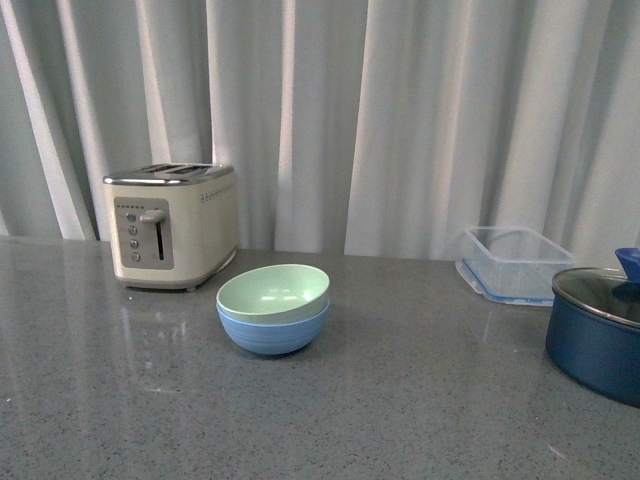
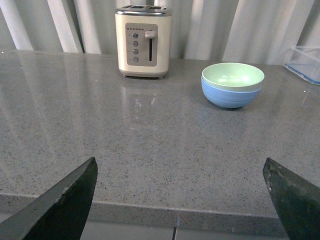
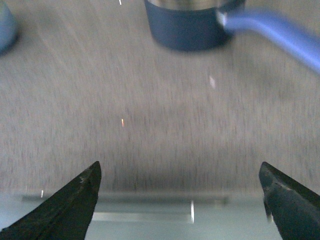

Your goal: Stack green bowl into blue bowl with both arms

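The pale mint-green round bowl [image 1: 273, 289] sits inside the light sky-blue round bowl [image 1: 272, 331] on the grey speckled stone counter [image 1: 400, 400].

The front view shows no arms, but it shows the cream metal toaster [image 1: 172, 226] just left of and behind the bowls, a clear plastic box [image 1: 512, 264] far to the right, and a dark blue pot with a glass lid [image 1: 598, 333] at the right edge. The left wrist view shows the left claw [image 2: 182, 200] spread wide and empty over the counter's near edge, well back from the stacked bowls. The blurry right wrist view shows the right claw [image 3: 182, 200] spread wide and empty too, near the pot, whose lighter blue handle only shows here.
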